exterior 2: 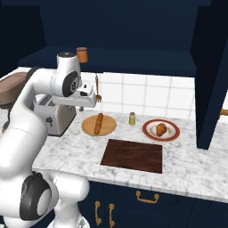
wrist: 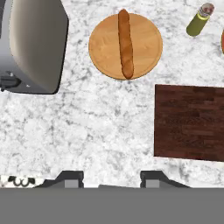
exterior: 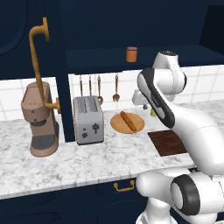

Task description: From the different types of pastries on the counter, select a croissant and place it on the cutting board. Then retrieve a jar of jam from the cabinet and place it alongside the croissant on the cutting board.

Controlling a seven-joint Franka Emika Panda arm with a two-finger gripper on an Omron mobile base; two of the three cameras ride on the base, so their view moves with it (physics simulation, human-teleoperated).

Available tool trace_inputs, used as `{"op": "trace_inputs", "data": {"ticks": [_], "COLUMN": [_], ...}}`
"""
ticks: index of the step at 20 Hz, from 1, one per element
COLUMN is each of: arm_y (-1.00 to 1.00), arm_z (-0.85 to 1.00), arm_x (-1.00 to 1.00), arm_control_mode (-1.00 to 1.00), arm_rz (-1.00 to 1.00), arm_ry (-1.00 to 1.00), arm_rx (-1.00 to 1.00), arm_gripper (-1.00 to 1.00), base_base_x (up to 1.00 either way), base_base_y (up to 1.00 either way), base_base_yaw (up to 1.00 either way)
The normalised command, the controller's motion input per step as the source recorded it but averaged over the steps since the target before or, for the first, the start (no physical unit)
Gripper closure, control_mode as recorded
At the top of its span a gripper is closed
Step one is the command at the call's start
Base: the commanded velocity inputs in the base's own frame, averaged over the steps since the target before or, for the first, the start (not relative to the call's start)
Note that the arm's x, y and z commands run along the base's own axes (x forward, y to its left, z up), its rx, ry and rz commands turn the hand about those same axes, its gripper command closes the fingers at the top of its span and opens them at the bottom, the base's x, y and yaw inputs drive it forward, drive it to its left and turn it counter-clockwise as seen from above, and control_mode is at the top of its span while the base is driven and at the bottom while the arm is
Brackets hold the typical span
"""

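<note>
The croissant, a small golden-orange lump, lies on a red-rimmed plate at the right of the counter. The long brown loaf rests on a round wooden plate. The dark cutting board lies bare near the counter's front edge. The orange-brown jar of jam stands on the open shelf of the navy cabinet. My gripper hangs open high above the marble, left of the board and nearer than the loaf, with nothing between its fingers.
A grey toaster and a brown coffee machine stand at the left. A tiny yellow-green shaker sits by the tiled wall. An open cabinet door with a brass handle juts out over the counter, and utensils hang on the wall.
</note>
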Motion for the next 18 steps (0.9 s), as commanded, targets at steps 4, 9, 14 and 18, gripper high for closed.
{"op": "trace_inputs", "data": {"ticks": [4,9,14,18], "arm_y": [0.00,0.00,0.00,0.00], "arm_z": [0.00,0.24,0.47,0.50], "arm_x": [0.18,0.10,0.20,0.18], "arm_control_mode": [-1.00,-1.00,-1.00,-1.00], "arm_rz": [0.00,0.13,0.18,0.19], "arm_ry": [0.03,-0.04,-0.13,-0.23], "arm_rx": [0.00,0.00,0.00,0.00], "arm_gripper": [-1.00,-1.00,-1.00,-1.00], "base_base_x": [0.00,0.00,0.00,0.00], "base_base_y": [0.00,0.00,0.00,0.00], "base_base_yaw": [0.00,0.00,0.00,0.00]}}
